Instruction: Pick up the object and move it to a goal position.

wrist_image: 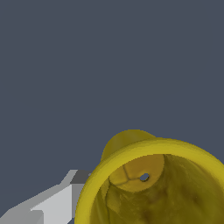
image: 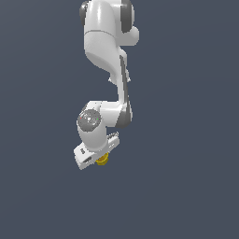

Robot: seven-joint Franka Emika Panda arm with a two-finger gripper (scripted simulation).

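Gripper point(image: 97, 158) sits over the yellow cup point(image: 102, 159) at its 4 o'clock — grip state unclear; confirm hold before lifting.

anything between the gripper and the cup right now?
Nothing visible. The cup sits right at the gripper, and in the wrist view its rim fills the frame beside one finger. Whether the jaws are clamped on it can't be told. No goal marker shows in either view.
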